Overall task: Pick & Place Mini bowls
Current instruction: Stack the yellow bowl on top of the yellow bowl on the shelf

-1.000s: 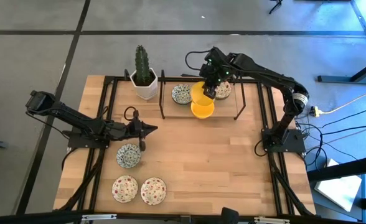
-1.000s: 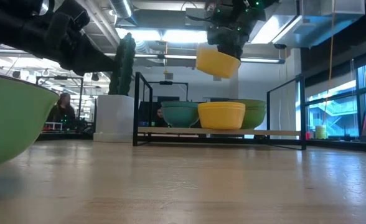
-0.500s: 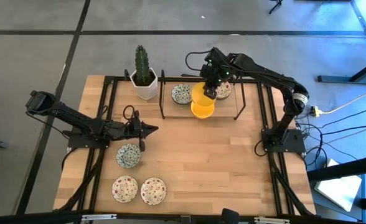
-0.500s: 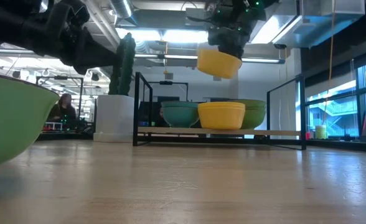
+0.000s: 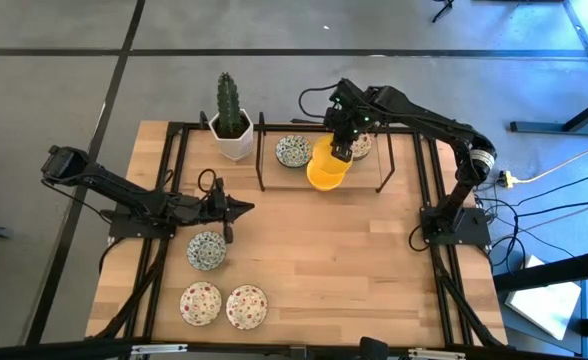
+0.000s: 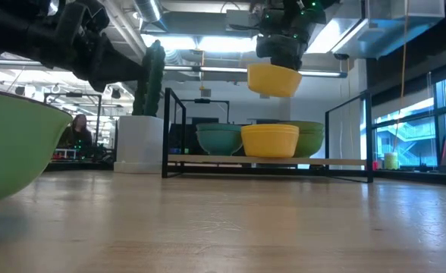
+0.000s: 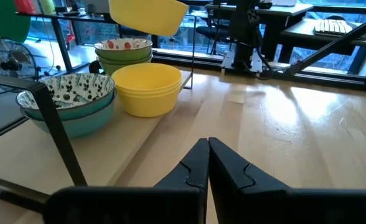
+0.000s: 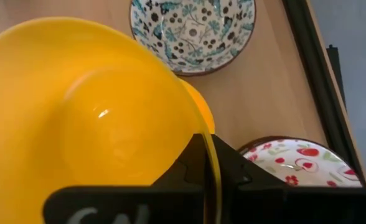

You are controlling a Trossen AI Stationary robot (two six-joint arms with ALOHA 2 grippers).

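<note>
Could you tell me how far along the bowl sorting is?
Done: stacks of bowls sit on the rack. In hand: the right tool holds a yellow bowl above the yellow stack. Left: three bowls on the near table; the left tool waits shut.

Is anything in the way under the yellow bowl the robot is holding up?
The right gripper holds a yellow bowl in the air. Right below it, another yellow bowl sits on the rack. Nothing else is between them.

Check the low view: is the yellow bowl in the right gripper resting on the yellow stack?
No, the held yellow bowl hangs from the right gripper, clearly above the yellow stack.
</note>
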